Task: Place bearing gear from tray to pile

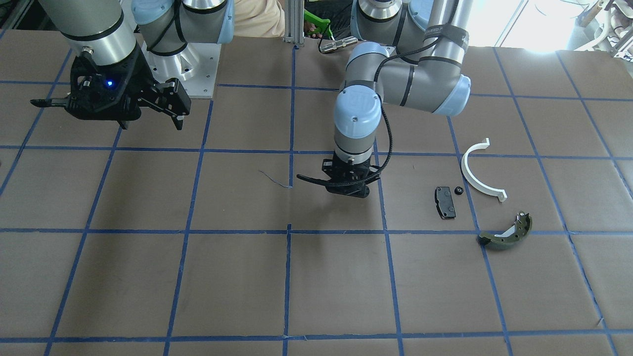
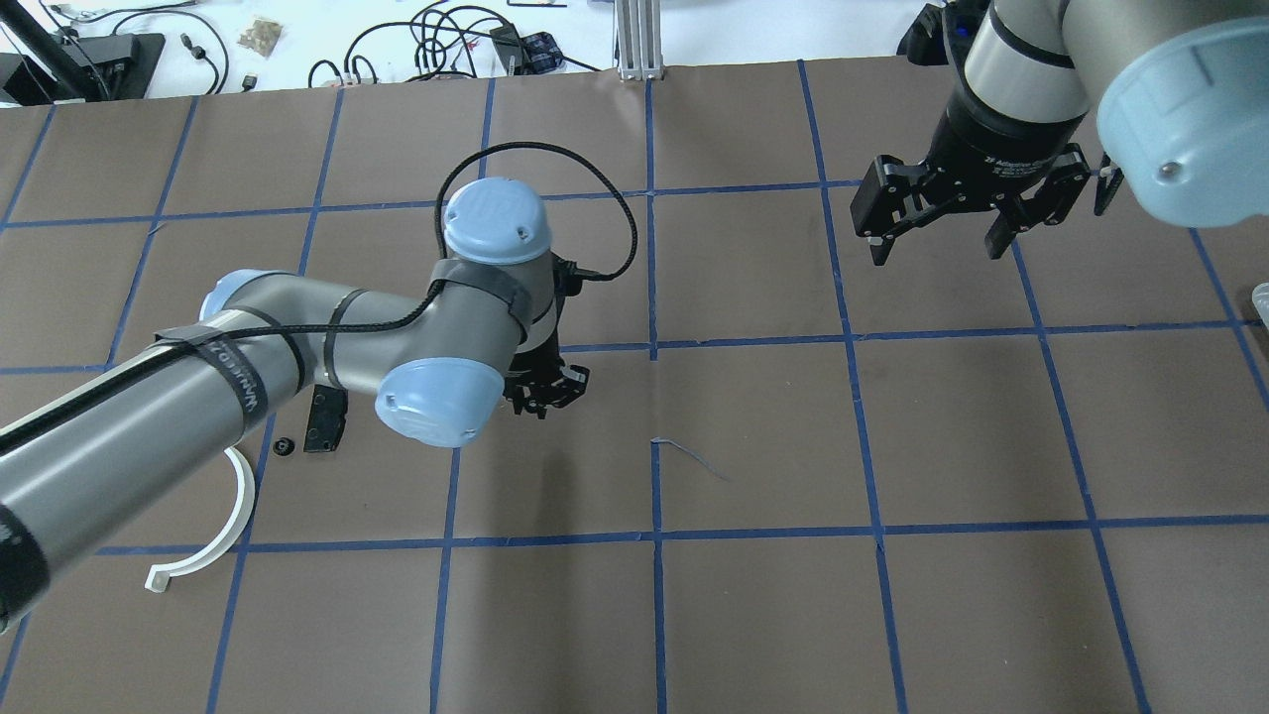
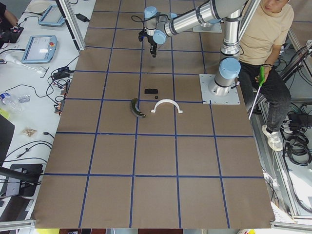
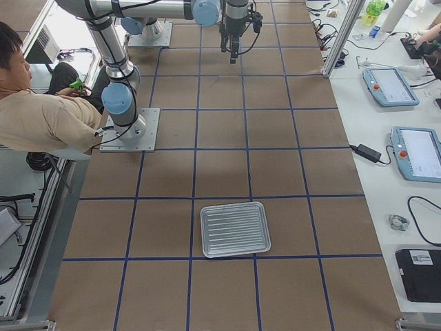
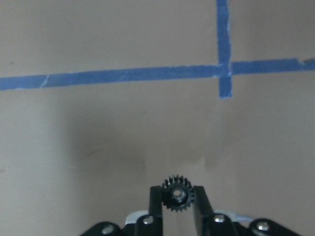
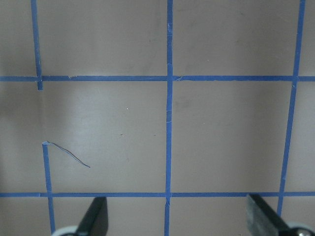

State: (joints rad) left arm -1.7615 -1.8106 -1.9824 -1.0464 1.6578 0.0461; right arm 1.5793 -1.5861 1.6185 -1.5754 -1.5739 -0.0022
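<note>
Left gripper (image 1: 346, 187) clamped on bearing gear (image 5: 178, 193) by its teeth, above table (image 1: 316, 277); pile (image 1: 445, 201) sits to gripper's left; advise level carry, lowering before release

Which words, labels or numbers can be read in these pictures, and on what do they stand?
"Adaptive": white print on the body of the right gripper, partly legible; the rest is blurred.
White print on the black strap around the left arm: too blurred to read.
Raised logo on the blue joint cap: not legible.
Nothing else readable.
</note>
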